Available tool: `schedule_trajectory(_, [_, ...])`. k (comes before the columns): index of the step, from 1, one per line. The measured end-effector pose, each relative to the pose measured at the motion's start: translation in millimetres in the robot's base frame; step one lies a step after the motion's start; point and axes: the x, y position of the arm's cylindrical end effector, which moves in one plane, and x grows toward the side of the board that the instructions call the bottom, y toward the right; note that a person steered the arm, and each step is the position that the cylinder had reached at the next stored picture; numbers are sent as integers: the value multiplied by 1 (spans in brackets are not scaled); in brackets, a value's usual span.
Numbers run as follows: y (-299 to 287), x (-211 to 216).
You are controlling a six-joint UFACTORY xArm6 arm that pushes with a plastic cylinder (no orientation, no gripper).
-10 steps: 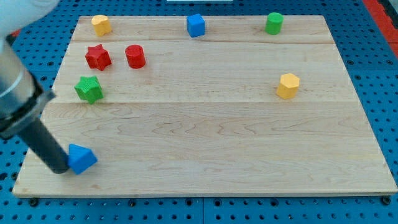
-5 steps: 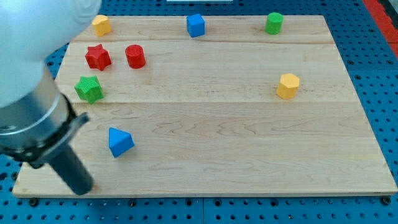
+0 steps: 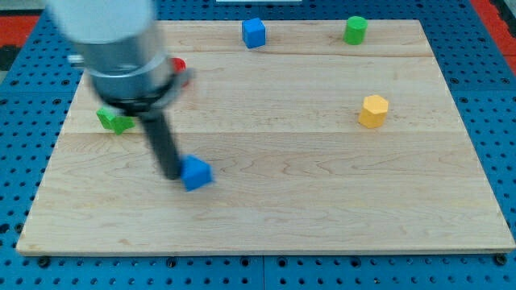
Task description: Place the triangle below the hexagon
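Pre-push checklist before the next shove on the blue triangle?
1. My tip against the blue triangle, on its left in the view: ok.
2. Triangle below the yellow hexagon: not ok; it lies far to the view's left of it.
3. Path toward the spot under the hexagon free of blocks: ok.
4. Hexagon undisturbed, nothing touching it: ok.
5. Blocks behind the arm: cannot tell; only edges of a green block and a red block show.
6. Blue cube and green cylinder away from the path, at the view's top: ok.
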Motion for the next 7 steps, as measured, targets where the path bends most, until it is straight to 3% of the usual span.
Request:
schedule_trajectory(1, [106,0])
schedule_trajectory(2, [135,0])
schedule_trajectory(3, [72,-4])
schedule_trajectory(4, [66,22])
schedule_trajectory(6, [203,38])
schedule_trajectory(7, [172,38])
